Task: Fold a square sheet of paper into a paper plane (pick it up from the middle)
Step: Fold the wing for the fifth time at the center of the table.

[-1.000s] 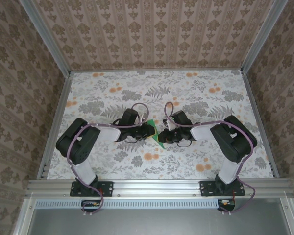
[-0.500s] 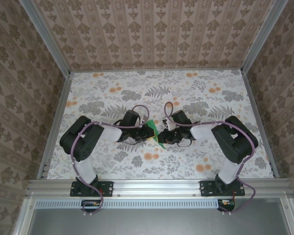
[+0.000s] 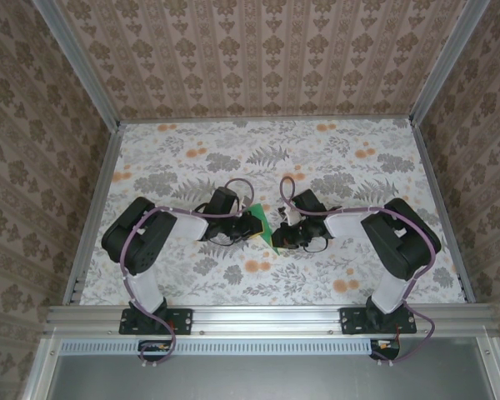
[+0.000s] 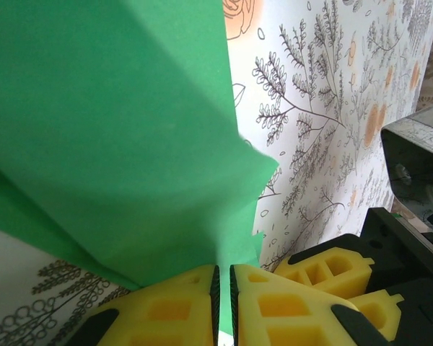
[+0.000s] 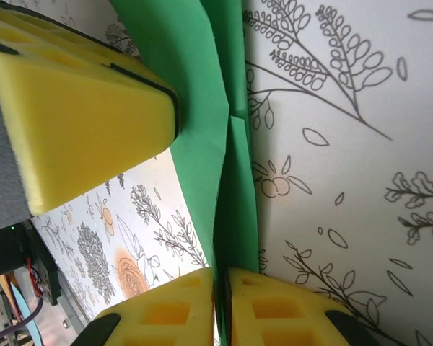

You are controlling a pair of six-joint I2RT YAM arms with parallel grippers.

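Inside wallpapered walls point(image 3: 267, 58), above floral cloth point(image 3: 333, 150), left gripper point(image 4: 224, 288) and right gripper point(image 5: 220, 288) pinch paper point(image 4: 108, 130).

top: high, rear, looking down | wrists: close behind fingers point(image 4: 166, 310) | shared: green paper point(image 3: 264, 225)

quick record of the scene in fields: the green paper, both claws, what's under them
item: green paper, folded into overlapping layers, not yet a dart shape
left arm: left claw shut on an edge of the green paper
right arm: right claw shut on the green paper, close beside the other claw
position: middle of the table, between the two arms
surface: floral cloth covering the table
paper touching cloth: cannot tell
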